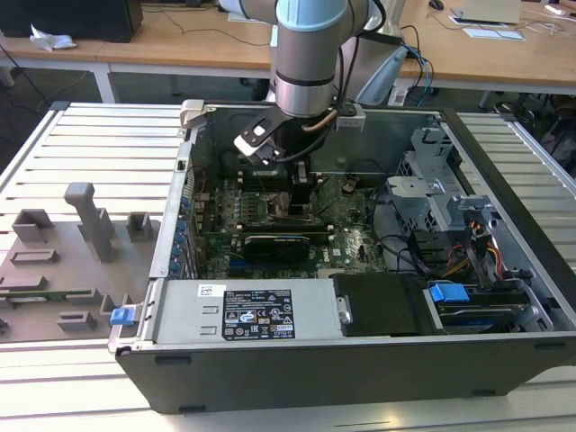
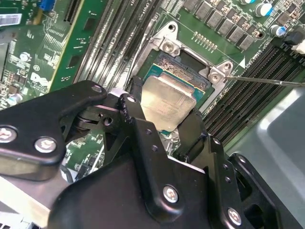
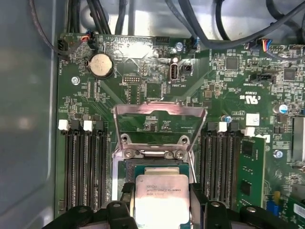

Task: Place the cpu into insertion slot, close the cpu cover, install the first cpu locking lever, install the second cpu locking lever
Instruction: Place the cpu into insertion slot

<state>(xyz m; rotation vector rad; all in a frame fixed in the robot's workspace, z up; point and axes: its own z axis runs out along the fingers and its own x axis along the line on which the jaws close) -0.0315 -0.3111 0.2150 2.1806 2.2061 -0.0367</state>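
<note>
Second wrist view gives you the close look: the pincer (image 2: 164, 112) has its two black fingers (image 2: 131, 102) pressed against opposite edges of the cpu (image 2: 169, 100), so you are holding the chip, silvery top up. It hangs right over the insertion slot (image 2: 187, 58), low enough that I cannot tell you whether it is seated or just above the contacts.

Watch the tilt. From this angle the chip looks slightly canted, and if one edge goes in ahead of the others, my call is you risk bending the socket's contacts or leaving the chip cocked on the rim. A small skew against the socket walls would do the same. The fingers sit close to the silvery rim too, so a sideways nudge could catch metal.

In the first wrist view the cpu (image 3: 161, 195) sits squarely between the fingers, with the cpu cover (image 3: 159, 108) standing open just beyond it, hinged at the socket's far edge. If that cover tips down, it lands on your pincer (image 3: 161, 191). A thin lever rod (image 2: 267, 81) lies off to one side, clear of the chip.

From the exterior view, the pincer (image 1: 301, 193) is deep inside the computer case (image 1: 360, 360), over the green motherboard (image 1: 351, 243).
</note>
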